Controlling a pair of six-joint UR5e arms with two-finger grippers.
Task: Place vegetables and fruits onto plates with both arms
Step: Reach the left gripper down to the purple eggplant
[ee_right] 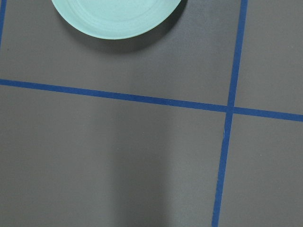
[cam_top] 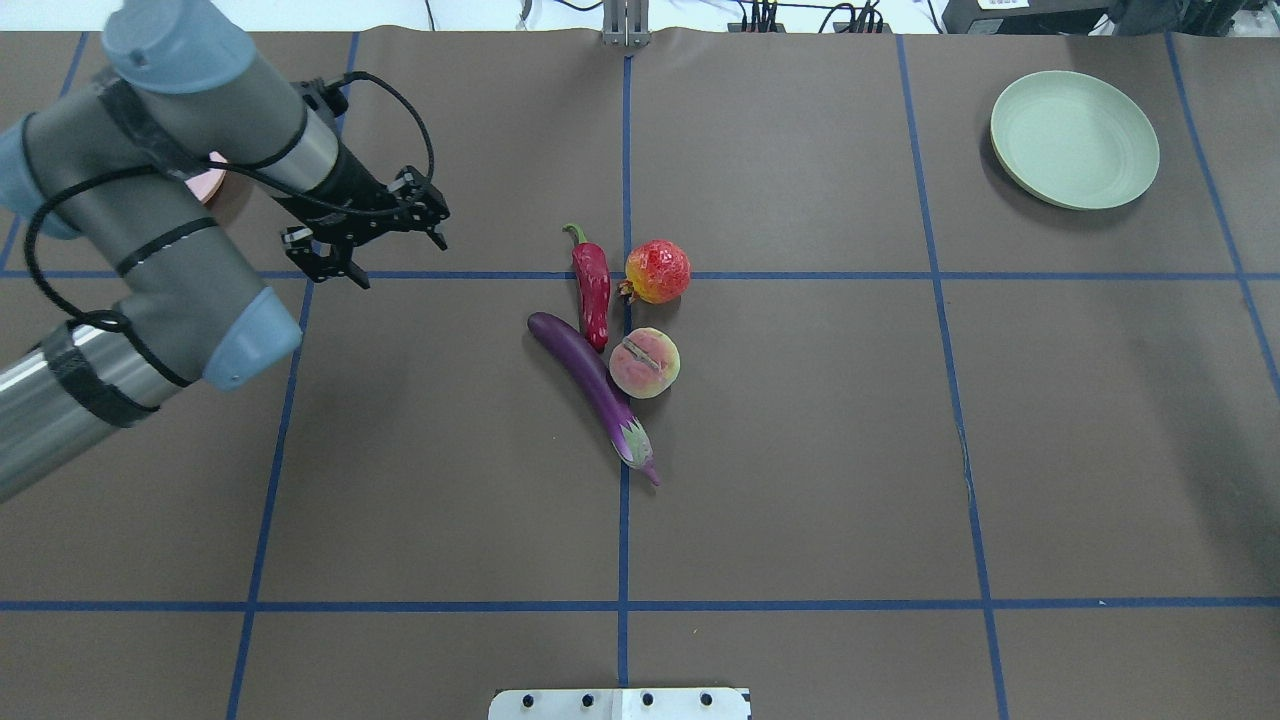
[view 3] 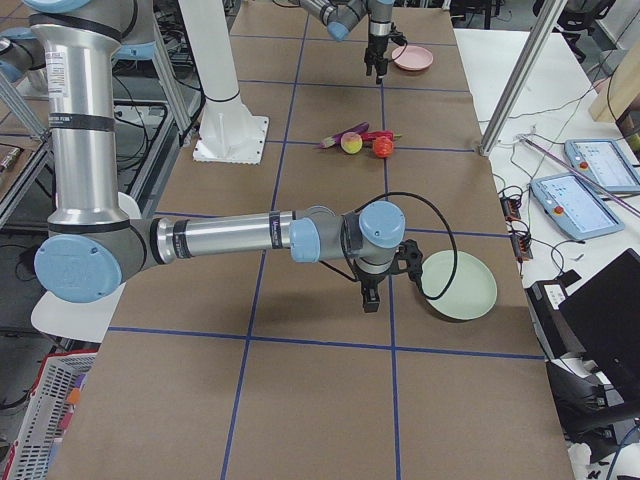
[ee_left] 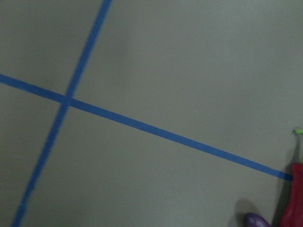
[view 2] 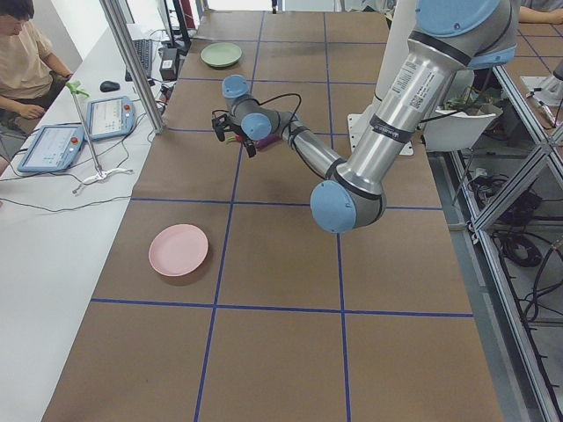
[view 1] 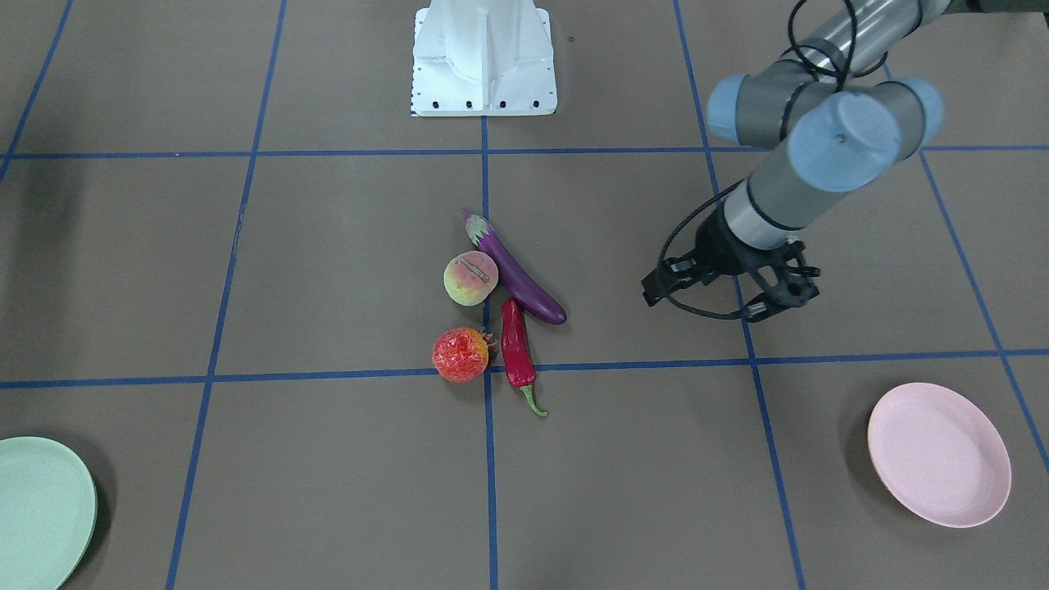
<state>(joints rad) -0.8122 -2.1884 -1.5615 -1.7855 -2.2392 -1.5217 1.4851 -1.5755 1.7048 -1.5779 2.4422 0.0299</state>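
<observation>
Front cam: long glossy purple eggplant (view 1: 520, 274) lies mid-table on the brown mat w/ blue tape grid (view 1: 328, 246). Round yellow-green peach w/ pink blush (view 1: 470, 279) sits against the eggplant's side. Red chili pepper w/ green stem (view 1: 517, 348) has its tip at the eggplant's rounded end and seems to touch it. Mottled red-orange pomegranate-like fruit (view 1: 460, 355) is just beside the chili, near that same end. My left gripper (view 1: 713, 297) hovers apart from the eggplant on the robot's left, fingers spread wide, nothing between them. Pale pink round plate (view 1: 938, 455) is well apart from the eggplant on that side, and the pale mint green round plate (view 1: 37, 512) is well apart on the opposite side. Both plates bare.

Overhead: same layout; the L arm hides most of the pink plate.

Right-side cam: right gripper (view 3: 368, 295) hangs just beside the green plate, well apart from the eggplant. It's spread wide.

L wrist cam: eggplant tip and chili at the bottom-right corner, tape cross otherwise.

R wrist cam: green plate at the top edge.
</observation>
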